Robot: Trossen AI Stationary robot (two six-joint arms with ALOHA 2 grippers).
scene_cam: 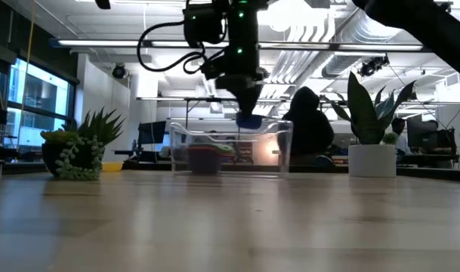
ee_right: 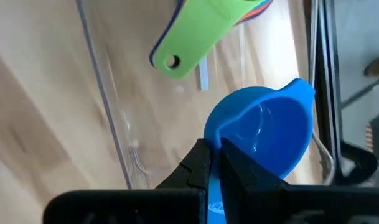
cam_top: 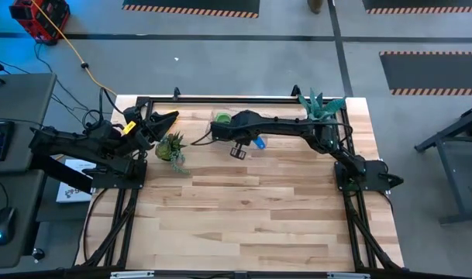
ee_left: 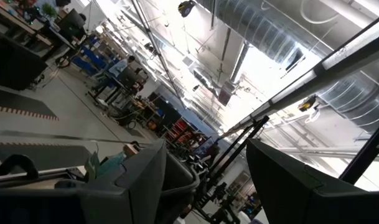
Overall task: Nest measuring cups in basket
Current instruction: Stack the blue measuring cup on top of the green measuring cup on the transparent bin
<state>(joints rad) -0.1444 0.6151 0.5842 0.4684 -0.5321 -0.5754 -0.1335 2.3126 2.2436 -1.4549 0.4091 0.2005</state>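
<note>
I've got the right gripper (ee_right: 215,163) pinched tight on the blue cup (ee_right: 264,134) by its handle, bowl out front, so it can drop straight into the basket (scene_cam: 230,147) at twelve o'clock on the table (cam_top: 251,217). The green cup (ee_right: 208,31) tops the stack inside. The left gripper (ee_left: 205,180) idles at nine o'clock, fingers apart, holding nothing. The stack's lower cups are mostly hidden.
</note>
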